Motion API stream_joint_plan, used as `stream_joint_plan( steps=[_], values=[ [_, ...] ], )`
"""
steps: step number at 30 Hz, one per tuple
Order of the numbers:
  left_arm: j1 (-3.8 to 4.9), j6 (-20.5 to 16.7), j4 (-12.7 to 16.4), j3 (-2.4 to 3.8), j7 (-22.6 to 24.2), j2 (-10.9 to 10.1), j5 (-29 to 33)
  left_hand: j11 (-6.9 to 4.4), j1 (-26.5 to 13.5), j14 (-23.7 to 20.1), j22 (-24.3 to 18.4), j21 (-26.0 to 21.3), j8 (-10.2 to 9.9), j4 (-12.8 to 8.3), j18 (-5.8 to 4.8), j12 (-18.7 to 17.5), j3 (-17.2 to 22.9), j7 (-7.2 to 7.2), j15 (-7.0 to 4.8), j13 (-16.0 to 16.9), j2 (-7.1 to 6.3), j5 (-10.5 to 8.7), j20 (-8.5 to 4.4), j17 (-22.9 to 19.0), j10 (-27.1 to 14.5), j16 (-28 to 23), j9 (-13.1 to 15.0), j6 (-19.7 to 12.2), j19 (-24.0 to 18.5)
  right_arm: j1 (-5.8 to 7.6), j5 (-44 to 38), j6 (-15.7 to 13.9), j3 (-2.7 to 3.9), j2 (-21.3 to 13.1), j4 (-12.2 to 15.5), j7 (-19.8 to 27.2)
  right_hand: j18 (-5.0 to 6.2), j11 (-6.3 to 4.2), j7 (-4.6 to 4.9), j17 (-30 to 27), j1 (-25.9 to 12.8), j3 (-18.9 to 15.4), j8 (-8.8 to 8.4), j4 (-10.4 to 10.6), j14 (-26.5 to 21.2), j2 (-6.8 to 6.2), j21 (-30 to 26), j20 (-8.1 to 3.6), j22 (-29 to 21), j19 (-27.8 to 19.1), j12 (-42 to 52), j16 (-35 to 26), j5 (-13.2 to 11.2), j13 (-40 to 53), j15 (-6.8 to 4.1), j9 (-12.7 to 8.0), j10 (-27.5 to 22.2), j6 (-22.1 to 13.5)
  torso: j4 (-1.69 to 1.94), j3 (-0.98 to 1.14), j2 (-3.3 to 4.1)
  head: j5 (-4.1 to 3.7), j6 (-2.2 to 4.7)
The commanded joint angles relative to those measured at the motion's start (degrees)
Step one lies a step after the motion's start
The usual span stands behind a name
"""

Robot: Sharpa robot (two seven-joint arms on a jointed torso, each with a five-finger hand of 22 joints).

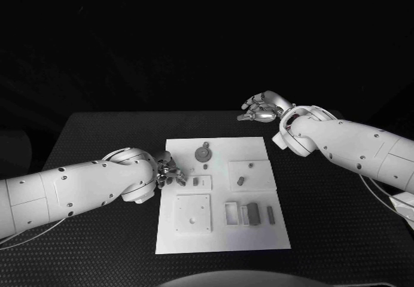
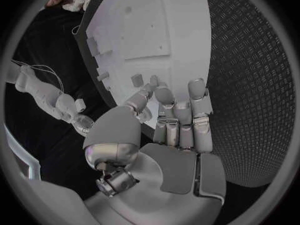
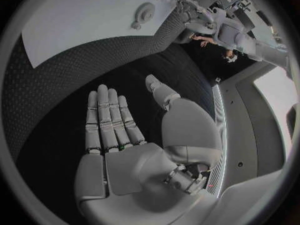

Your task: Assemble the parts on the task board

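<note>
The white task board (image 1: 259, 149) lies mid-table and carries grey parts: a round piece (image 1: 203, 154), a small upright piece (image 1: 197, 180), a square plate (image 1: 192, 212), a frame (image 1: 233, 213) and a block (image 1: 252, 214). My left hand (image 1: 170, 175) rests at the board's left edge, its fingertips beside the small upright piece. In the left wrist view this hand (image 2: 178, 125) has its fingers curled close together over the board (image 2: 156, 35), just short of two small pieces (image 2: 136, 79); nothing shows between thumb and fingers. My right hand (image 1: 261, 109) hangs flat and empty beyond the board's far right corner, palm (image 3: 119, 135) over bare table.
A thin bar (image 1: 271, 215) lies at the board's right side, with two small pieces (image 1: 241, 179) above it. Black textured table (image 1: 328, 203) surrounds the board. The round piece (image 3: 144, 12) also shows on the board (image 3: 81, 20) in the right wrist view.
</note>
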Motion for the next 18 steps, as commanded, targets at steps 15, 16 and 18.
stream_joint_plan(
  steps=[15, 16, 18],
  values=[
    [-0.10, 0.40, -0.11, -0.04, -0.16, 0.13, -0.91, 0.08, -0.60, 0.88, 1.20, 0.28, 2.68, 0.02, -0.39, 0.09, 0.82, 0.34, -1.31, -0.10, -1.53, -0.13, -0.66, -0.17, 0.17, 0.07, 3.80, 0.52, -0.06, -0.02, 0.10, 0.66, 0.01, 0.14, -0.06, 0.83, -0.83, -0.04, 2.46, 0.00, 0.37, -0.22, 0.46, -0.02, 0.25, 0.18, -0.78, 0.18, 0.00, -0.80, -0.44, -0.94, 0.03, -0.74, 0.18, -0.20, 0.69, -0.52, -0.02, 0.00, 0.01, -0.01, 0.02],
    [-0.10, 0.41, -0.09, -0.04, -0.14, 0.14, -0.91, 0.08, -0.74, 0.88, 1.19, 0.28, 2.69, 0.14, -0.39, 0.09, 0.74, 0.34, -1.32, -0.10, -1.83, -0.15, -0.66, -0.18, 0.17, 0.06, 3.83, 0.52, -0.05, -0.02, 0.10, 0.65, 0.01, 0.14, -0.07, 0.83, -0.83, -0.04, 2.46, 0.00, 0.38, -0.23, 0.46, -0.02, 0.24, 0.17, -0.81, 0.18, 0.00, -0.83, -0.45, -0.98, 0.03, -0.78, 0.19, -0.21, 0.69, -0.53, -0.02, 0.00, 0.01, -0.01, 0.02],
    [-0.10, 0.43, -0.10, -0.04, -0.10, 0.16, -0.91, 0.08, -0.94, 0.89, 1.18, 0.28, 2.69, 0.38, -0.38, 0.09, 0.65, 0.34, -1.32, -0.09, -2.20, -0.16, -0.68, -0.19, 0.17, 0.05, 3.86, 0.50, -0.03, -0.02, 0.11, 0.66, 0.01, 0.14, -0.07, 0.84, -0.85, -0.04, 2.47, 0.01, 0.40, -0.24, 0.48, -0.01, 0.20, 0.16, -0.89, 0.20, 0.01, -0.90, -0.47, -1.09, 0.03, -0.87, 0.23, -0.23, 0.73, -0.54, -0.03, 0.00, 0.00, 0.00, 0.02]
  ],
)
